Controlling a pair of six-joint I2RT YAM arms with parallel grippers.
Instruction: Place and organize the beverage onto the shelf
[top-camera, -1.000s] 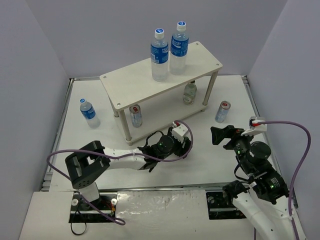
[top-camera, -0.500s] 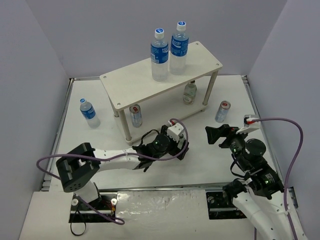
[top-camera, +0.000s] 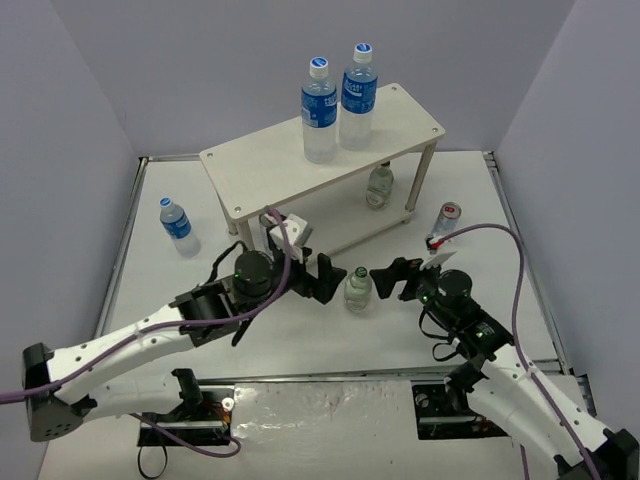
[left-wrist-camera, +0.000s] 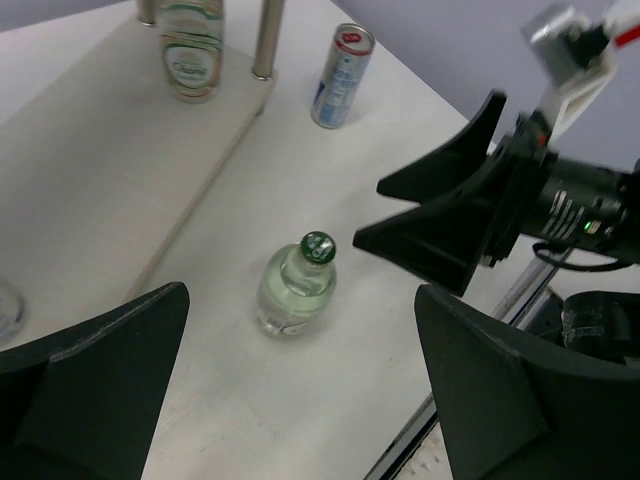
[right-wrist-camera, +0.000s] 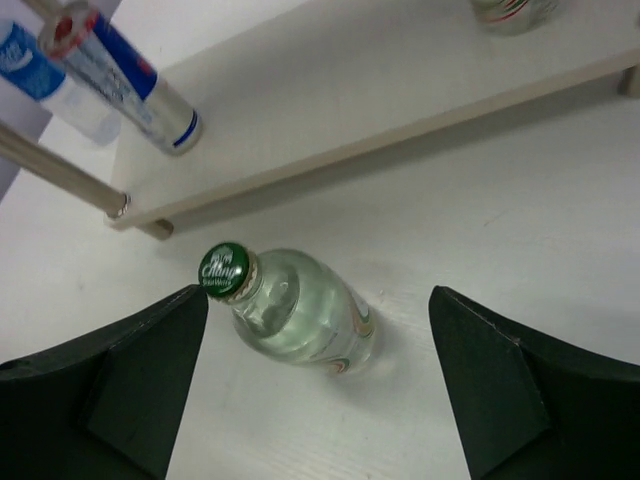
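A small clear bottle with a green cap (top-camera: 358, 288) (left-wrist-camera: 297, 290) (right-wrist-camera: 300, 310) stands on the table in front of the shelf (top-camera: 260, 165). My left gripper (top-camera: 318, 278) (left-wrist-camera: 300, 400) is open just left of it, not touching. From the right, my open right gripper (top-camera: 392, 278) (right-wrist-camera: 320, 390) faces the bottle, which is still just ahead of its spread fingers (right-wrist-camera: 530, 390). Two tall blue-label bottles (top-camera: 319, 95) stand on the top board. Another small clear bottle (top-camera: 379, 185) and a slim can (right-wrist-camera: 130, 85) are on the lower board.
A silver red-topped can (top-camera: 445, 222) (left-wrist-camera: 340, 75) stands on the table right of the shelf, close behind my right arm's cable. A small blue-label bottle (top-camera: 178, 225) stands at the far left. Grey walls enclose the white table.
My left gripper opened, let go of the small bottle and drew back to the left. The bottle now stands alone. My right gripper moved left, up to the bottle.
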